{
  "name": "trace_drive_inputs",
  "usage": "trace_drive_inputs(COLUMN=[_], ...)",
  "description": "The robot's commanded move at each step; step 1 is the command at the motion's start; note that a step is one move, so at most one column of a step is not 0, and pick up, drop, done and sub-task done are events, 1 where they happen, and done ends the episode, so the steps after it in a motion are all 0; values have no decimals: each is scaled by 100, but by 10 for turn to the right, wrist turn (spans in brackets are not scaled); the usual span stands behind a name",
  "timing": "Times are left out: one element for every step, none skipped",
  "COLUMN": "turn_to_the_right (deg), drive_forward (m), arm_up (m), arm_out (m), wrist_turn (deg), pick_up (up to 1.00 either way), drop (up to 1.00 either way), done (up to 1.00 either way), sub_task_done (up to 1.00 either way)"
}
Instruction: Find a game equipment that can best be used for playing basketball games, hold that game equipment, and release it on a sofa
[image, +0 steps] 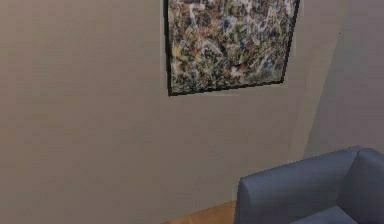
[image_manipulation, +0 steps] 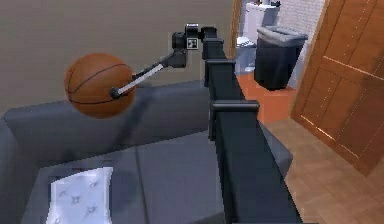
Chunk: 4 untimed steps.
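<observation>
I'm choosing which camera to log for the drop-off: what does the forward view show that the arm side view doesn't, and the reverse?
Forward view: a framed abstract painting on the beige wall. Arm side view: the arm, its pincer holding the basketball clear of the grey-blue sofa, a patterned cushion, a dark bin and a wooden door. Both: the sofa and the wall.

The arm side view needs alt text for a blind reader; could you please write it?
The gripper holds an orange basketball in the air above a grey-blue sofa. A white patterned cushion lies on its seat, and a dark bin and wooden door stand at the picture's right.
</observation>
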Motion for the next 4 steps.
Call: trace_drive_inputs(turn_to_the_right=[0,0,0,0], drive_forward=[0,0,0,0], arm_up=[0,-36,-32,0], arm_out=[0,0,0,0], wrist_turn=[90,0,0,0], pick_up=[0,0,0,0], drop=[0,0,0,100], done=[0,0,0,0], sub_task_done=[0,0,0,0])
